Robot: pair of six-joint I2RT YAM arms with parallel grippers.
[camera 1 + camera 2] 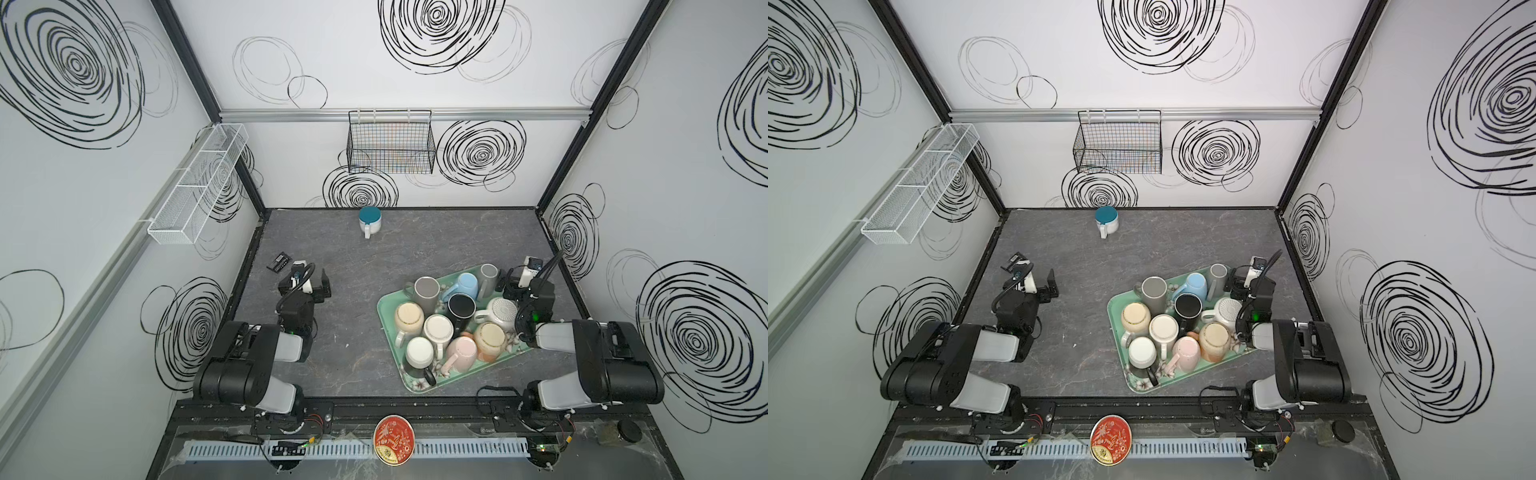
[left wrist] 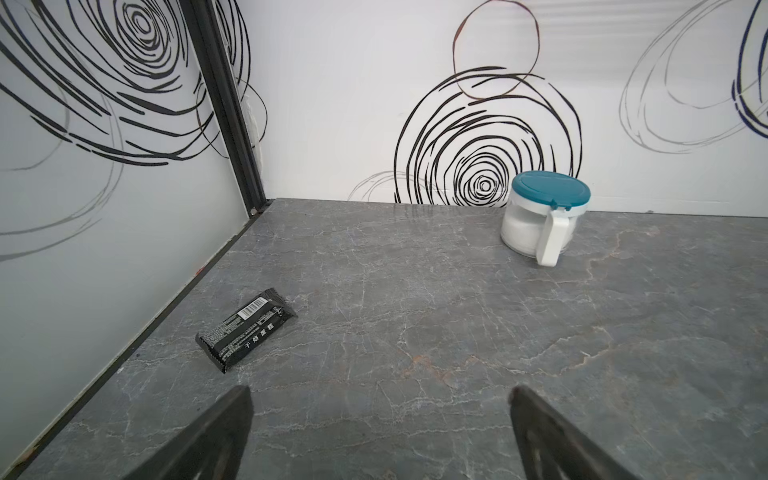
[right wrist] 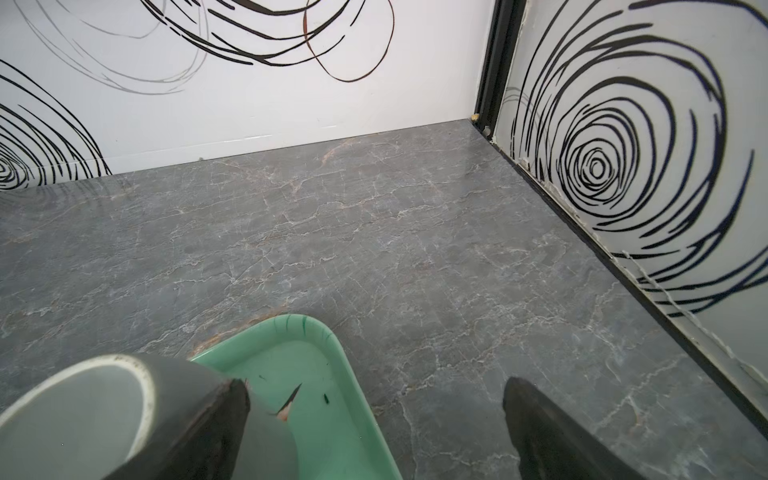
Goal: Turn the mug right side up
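Task not begun: the mugs (image 1: 438, 330) stand crowded on the green tray (image 3: 307, 361) at near right, those legible base up. The right gripper (image 3: 374, 386) hovers beside the far grey mug (image 3: 83, 415), fingers wide and empty; the left gripper (image 2: 380, 395), likewise wide and empty, sits well apart at left

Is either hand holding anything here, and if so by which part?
Nothing is held: the left hand and the right hand are both open and empty.
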